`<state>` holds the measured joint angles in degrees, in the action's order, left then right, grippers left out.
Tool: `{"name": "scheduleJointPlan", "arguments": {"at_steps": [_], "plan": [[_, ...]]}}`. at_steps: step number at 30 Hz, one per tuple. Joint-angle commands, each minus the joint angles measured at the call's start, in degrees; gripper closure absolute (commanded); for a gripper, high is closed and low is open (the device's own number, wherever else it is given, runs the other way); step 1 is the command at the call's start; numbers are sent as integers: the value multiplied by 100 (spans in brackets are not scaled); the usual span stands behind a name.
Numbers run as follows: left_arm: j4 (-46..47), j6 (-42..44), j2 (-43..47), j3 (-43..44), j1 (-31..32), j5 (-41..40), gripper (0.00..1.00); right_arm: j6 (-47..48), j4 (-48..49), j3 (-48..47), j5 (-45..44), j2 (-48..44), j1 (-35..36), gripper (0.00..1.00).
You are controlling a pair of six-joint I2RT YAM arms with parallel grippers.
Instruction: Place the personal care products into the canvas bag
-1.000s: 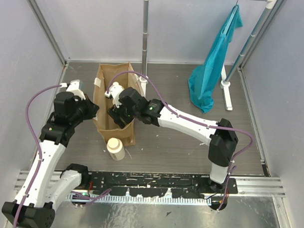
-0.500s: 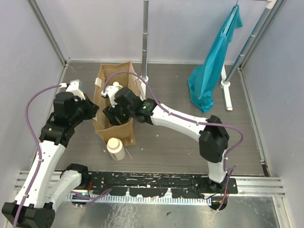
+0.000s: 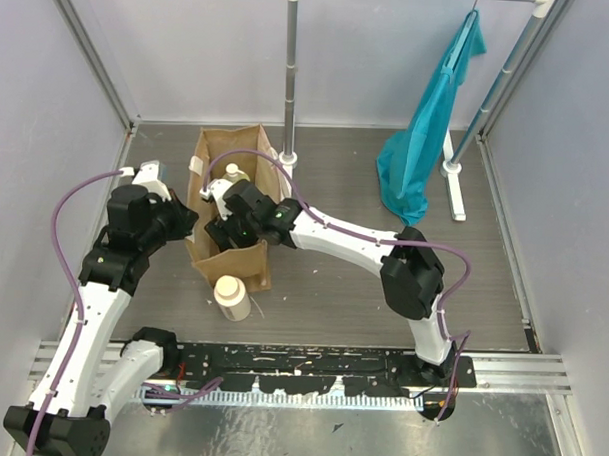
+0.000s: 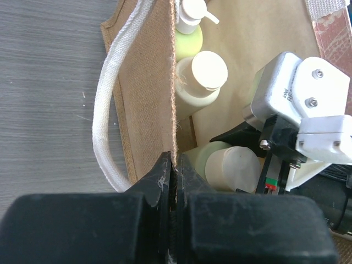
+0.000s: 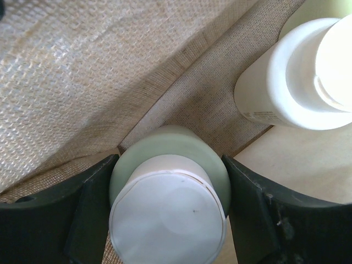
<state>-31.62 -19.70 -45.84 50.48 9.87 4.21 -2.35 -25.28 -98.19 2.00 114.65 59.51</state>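
The tan canvas bag [image 3: 212, 150] stands open at the left of the table. My left gripper [image 3: 188, 225] is shut on the bag's left wall [image 4: 148, 82], with its jaws [image 4: 175, 165] pinching the rim beside the white strap [image 4: 104, 126]. My right gripper [image 3: 224, 230] is inside the bag, shut on a yellow-green bottle with a white cap [image 5: 168, 209], which also shows in the left wrist view [image 4: 231, 165]. A cream bottle [image 4: 201, 77] and a yellow-green pump bottle [image 4: 188, 41] stand in the bag. Another cream bottle [image 3: 231, 295] stands on the table at the bag's near end.
A teal-blue cloth bag [image 3: 428, 132] hangs from a rack at the back right, with the rack foot [image 3: 453, 188] beneath it. A metal pole [image 3: 290, 67] stands just behind the canvas bag. Grey walls close in both sides.
My right gripper has moved left and further into the bag with the yellow-green bottle. My left gripper has held the bag's wall without moving.
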Motion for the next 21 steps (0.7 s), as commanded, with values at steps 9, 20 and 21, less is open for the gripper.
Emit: {"name": "scheduleJointPlan", "arguments": {"at_steps": [9,20,21], "plan": [[10,37,174,-17,-6,131,100,-177,724,81,90,178,-20,100],[85,10,100,-12,-3,150,100,-224,665,236,65,338,-50,86],[91,10,94,-19,-7,150,100,-226,644,235,64,332,-45,83]]}}
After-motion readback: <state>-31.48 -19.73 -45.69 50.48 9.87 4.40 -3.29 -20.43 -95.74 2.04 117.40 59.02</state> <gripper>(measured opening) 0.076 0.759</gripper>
